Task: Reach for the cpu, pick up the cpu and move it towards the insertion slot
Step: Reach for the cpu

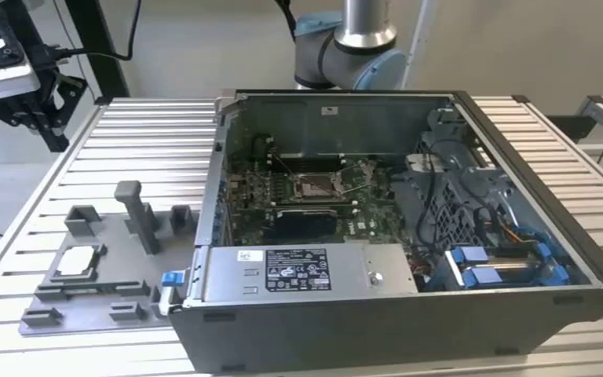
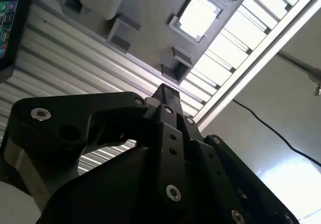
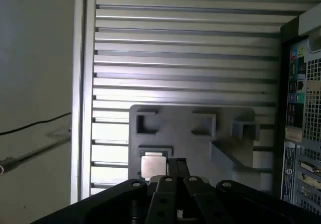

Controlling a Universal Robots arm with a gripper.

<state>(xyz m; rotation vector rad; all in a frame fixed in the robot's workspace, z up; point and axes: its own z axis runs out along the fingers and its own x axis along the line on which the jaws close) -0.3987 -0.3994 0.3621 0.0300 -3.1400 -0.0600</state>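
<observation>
While exterior view shows insertion slot [image 1: 316, 186], both wrist views show cpu [image 2: 199, 16] [image 3: 153, 165].

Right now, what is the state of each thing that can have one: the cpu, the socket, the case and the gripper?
cpu: lying flat in the grey holder, not gripped.
insertion slot: centre bare, no chip in it.
computer case: side open, inside exposed.
gripper: shut, holding nothing, apart from the cpu.
</observation>
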